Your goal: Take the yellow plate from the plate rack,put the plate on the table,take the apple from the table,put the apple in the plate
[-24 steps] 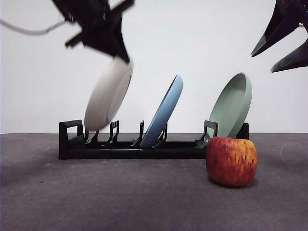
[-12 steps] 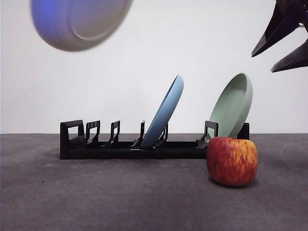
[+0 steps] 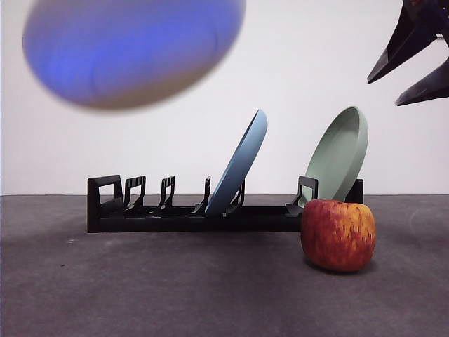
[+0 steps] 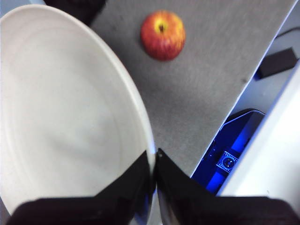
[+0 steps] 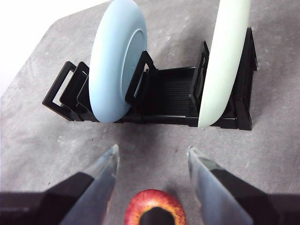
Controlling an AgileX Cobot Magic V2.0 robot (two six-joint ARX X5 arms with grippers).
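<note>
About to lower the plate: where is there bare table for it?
The table is bare in front of the rack's empty slots, beside the apple. It is crowded around the apple, close before the green plate. The left end effector holds the yellow plate above the rack's emptied end.

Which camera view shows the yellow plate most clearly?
The left wrist view: the yellow plate is sharp, its rim clamped by the left hand. The front view shows it only as a blur; the right wrist view misses it.
</note>
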